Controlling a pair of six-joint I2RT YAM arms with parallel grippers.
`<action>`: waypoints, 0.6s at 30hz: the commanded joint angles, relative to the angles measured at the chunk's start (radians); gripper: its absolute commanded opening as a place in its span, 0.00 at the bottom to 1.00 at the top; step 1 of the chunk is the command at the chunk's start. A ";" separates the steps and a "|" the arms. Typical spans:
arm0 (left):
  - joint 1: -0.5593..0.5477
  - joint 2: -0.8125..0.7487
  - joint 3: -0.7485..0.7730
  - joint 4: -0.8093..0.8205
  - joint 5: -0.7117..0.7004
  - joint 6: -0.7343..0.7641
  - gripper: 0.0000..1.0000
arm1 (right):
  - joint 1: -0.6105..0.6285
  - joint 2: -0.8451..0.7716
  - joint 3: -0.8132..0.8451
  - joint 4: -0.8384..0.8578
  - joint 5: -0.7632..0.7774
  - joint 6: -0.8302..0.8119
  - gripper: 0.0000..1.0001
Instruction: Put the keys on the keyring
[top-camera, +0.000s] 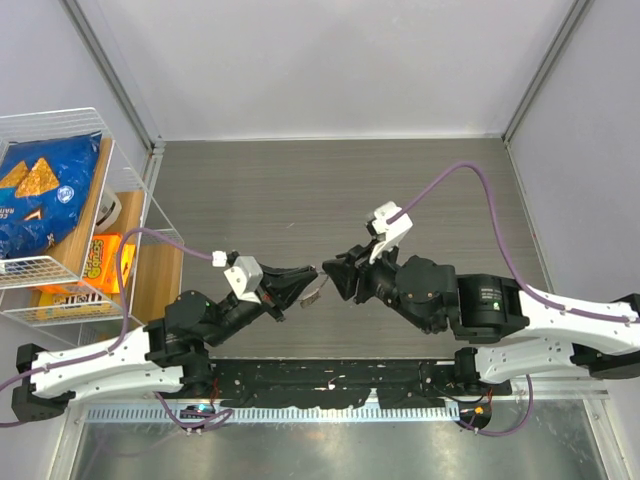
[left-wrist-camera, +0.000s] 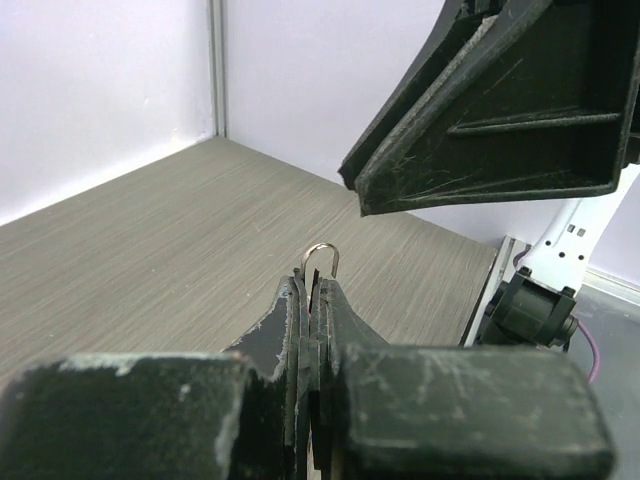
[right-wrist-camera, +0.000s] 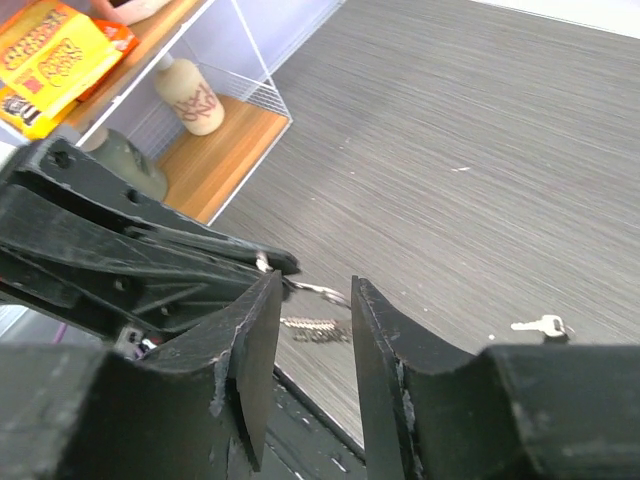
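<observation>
Left hand (left-wrist-camera: 312, 292) pinches the keyring (left-wrist-camera: 320, 246), the half-open right hand (right-wrist-camera: 313, 285) crowding it, a key (right-wrist-camera: 540, 325) lying beyond.

Left fingers (top-camera: 296, 281) pinch probable keyring (top-camera: 313, 293); right fingers (top-camera: 347, 273) just beside it.

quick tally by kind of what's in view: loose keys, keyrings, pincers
loose keys: 1
keyring: 1
pincers: 2, left pincer and right pincer
total: 4
</observation>
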 joint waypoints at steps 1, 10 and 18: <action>0.000 -0.015 0.009 0.014 -0.041 0.004 0.00 | 0.000 -0.078 -0.047 -0.043 0.103 0.037 0.41; 0.000 -0.064 0.020 -0.097 -0.128 -0.013 0.00 | -0.147 -0.161 -0.243 -0.169 0.023 0.146 0.47; -0.001 -0.112 0.006 -0.172 -0.159 -0.039 0.00 | -0.335 -0.089 -0.377 -0.118 -0.100 0.132 0.53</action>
